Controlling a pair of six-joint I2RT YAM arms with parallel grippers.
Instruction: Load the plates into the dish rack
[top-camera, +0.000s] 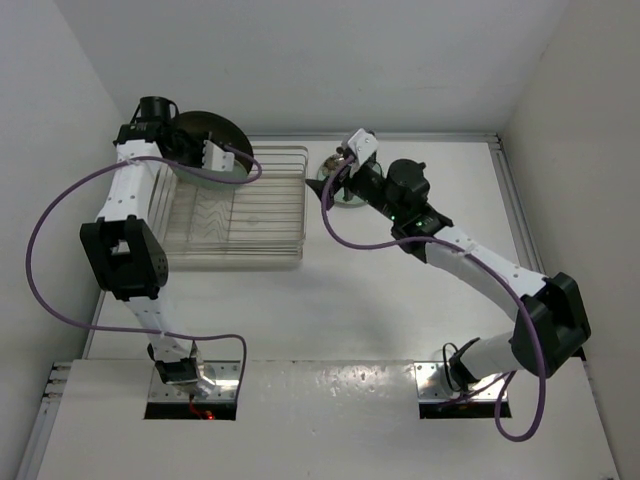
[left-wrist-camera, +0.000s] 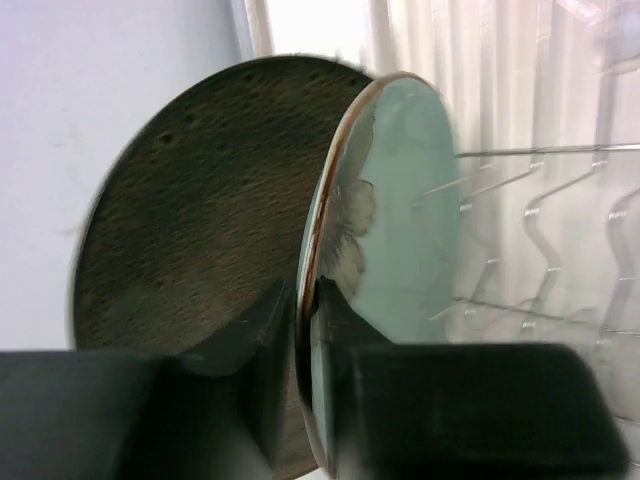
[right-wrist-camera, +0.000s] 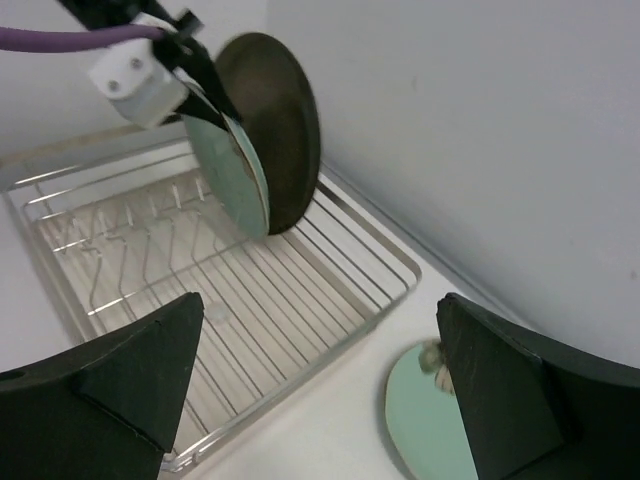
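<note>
The dark brown plate stands on edge at the far left end of the dish rack. Right beside it stands a mint-green plate, also upright. My left gripper is shut on its rim, one finger on each face. A second mint-green plate lies flat on the table just right of the rack. Over it hovers my right gripper, wide open and holding nothing. Its right finger hides part of that plate's flower mark.
White walls close in on the left, the back and the right. The rack's wavy wire dividers fill the space in front of the held plate. Purple cables loop off both arms. A raised rail runs along the table's right edge.
</note>
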